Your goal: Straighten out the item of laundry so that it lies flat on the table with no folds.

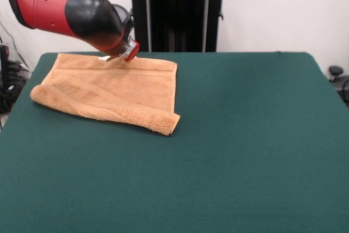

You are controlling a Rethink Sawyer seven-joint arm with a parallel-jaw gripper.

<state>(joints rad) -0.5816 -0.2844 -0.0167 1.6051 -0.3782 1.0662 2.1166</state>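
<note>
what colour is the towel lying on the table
The towel is orange-tan, plain apart from a woven band near its far edge; the front view shows it best.

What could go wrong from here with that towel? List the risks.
1. The towel is doubled over along its near edge; a pull from the far hem, where the arm hangs, may drag the whole cloth instead of opening that fold.
2. The towel's far edge lies close to the table's far side, so a pull that way might slide it off.
3. The gripper itself is hidden, so any grasp is uncertain.
</note>
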